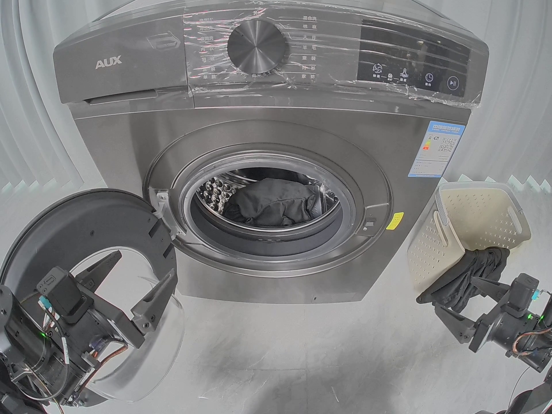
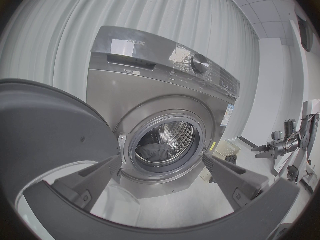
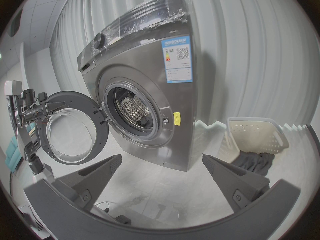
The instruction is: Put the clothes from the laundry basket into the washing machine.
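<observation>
Head view: the washing machine (image 1: 276,104) fills the middle of the frame, its round door (image 1: 69,225) swung wide open at lower left.
Drum: one dark garment (image 1: 273,202) lies inside, just behind the open rim.
Laundry basket (image 1: 480,214): pale and upright on the floor at the right of the frame, beside the machine.
Clothes: a dark bundle (image 1: 457,274) spills from the basket's near edge.
Left hand (image 1: 145,264): lower left, in front of the door, fingers spread wide, holding nothing.
Right hand (image 1: 454,297): lower right, near the dark bundle, fingers spread wide, holding nothing.
</observation>
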You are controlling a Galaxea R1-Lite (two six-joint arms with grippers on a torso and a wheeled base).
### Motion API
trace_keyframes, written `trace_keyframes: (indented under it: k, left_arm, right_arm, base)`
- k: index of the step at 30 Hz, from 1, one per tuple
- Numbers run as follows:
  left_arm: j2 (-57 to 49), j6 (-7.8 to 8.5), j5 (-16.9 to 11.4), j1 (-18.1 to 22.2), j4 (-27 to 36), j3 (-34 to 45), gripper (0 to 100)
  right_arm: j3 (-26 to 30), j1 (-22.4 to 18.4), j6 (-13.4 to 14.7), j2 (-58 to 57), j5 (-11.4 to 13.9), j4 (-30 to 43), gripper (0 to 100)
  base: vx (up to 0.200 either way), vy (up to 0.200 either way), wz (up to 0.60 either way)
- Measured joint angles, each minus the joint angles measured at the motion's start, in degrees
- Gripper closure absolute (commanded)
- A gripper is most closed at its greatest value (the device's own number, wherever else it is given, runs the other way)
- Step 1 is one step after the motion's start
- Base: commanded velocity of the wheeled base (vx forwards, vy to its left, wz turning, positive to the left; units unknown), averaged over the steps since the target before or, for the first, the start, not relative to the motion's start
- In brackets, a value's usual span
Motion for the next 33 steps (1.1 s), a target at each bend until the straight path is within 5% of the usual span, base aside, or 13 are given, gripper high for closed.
trace_keyframes:
  k: [11, 21, 33]
  left_arm:
    - [-9.7, 0.66, 0.0, 1.0, 14.2, 0.0, 0]
    - [-27.3, 0.99, 0.0, 3.8, 38.4, 0.0, 0]
    - [-47.5, 1.19, -2.4, 17.6, 54.5, 0.0, 0]
  right_arm:
    - [0.0, -6.8, -0.1, -17.8, 0.1, 16.2, 0]
    - [0.0, -12.7, -1.2, -31.5, 0.3, 26.6, 0]
    - [0.0, -19.8, -2.8, -48.7, 1.2, 37.6, 0]
  base:
    - [-0.109, 0.000, 0.00]
    - [0.000, 0.000, 0.00]
    - [0.000, 0.000, 0.00]
